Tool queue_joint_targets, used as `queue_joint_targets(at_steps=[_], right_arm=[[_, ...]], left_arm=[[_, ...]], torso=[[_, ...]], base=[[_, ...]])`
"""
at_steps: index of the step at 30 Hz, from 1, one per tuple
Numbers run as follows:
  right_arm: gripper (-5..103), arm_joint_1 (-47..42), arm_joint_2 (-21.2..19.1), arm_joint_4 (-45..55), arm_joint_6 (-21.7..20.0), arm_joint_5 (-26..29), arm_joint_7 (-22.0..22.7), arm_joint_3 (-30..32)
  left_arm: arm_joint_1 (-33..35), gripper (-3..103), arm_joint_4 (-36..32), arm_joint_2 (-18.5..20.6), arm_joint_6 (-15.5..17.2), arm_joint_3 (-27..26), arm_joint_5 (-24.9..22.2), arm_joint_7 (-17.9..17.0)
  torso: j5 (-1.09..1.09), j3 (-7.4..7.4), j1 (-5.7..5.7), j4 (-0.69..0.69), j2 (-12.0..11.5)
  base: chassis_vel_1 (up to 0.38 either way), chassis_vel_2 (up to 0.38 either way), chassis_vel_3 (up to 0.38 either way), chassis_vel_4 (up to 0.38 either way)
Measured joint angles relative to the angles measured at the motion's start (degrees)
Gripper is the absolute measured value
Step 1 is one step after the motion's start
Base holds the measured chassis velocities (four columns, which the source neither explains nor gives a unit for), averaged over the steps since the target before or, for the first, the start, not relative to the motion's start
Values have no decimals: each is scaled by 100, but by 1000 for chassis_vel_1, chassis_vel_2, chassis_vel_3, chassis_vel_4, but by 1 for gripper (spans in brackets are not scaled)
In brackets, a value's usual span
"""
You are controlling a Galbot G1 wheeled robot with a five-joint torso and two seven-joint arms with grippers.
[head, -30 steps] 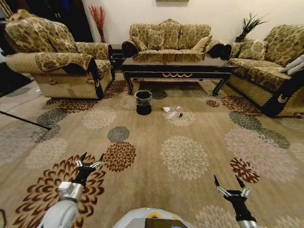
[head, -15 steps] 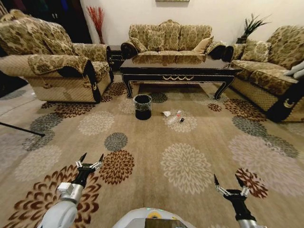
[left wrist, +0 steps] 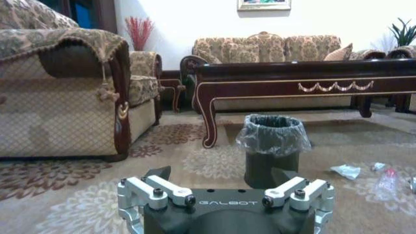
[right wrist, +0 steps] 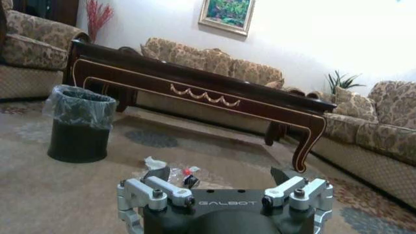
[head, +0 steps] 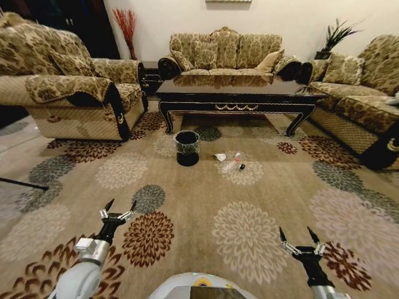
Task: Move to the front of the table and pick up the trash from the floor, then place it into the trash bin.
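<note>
The trash [head: 231, 160] is seen as a small scatter on the floor [head: 206, 205]: a crumpled white paper [head: 219, 157], a clear plastic bottle [head: 234, 160] with a red bit, and a tiny black piece [head: 242, 166]. In the head view it is found just right of centre, slightly below the middle of the frame, on a pale round medallion of the carpet. The bin [head: 187, 147] is placed just to its left, apart from it; it is a small round bucket, black, lined with a wrinkled translucent greyish bag that is folded over the rim. Both lie in front of the table [head: 237, 93], a long low piece of glossy dark brown wood with gold scalloped ornament on the apron and curved legs.

The left end effector [head: 118, 210] is held at the lower left of the head view, and the right end effector [head: 298, 237] at the lower right; both are spread wide and nothing is held. The trash is well apart from both, farther up the frame and between them. In the right wrist view the paper [right wrist: 154, 162] and the bottle's red bit are seen just beyond the fingers [right wrist: 155, 173].

The carpet is beige, patterned with round floral medallions in brown, grey and cream.
</note>
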Motion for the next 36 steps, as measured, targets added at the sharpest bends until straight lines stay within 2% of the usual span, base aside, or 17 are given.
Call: queue_joint_targets(at_steps=[36], right_arm=[[100, 209, 19, -98, -108, -89, 9, -168]], left_arm=[[-38, 100, 60, -49, 28, -23, 31, 0]], torso=[[0, 1, 0, 1, 0]], base=[[-170, 177, 175, -182]])
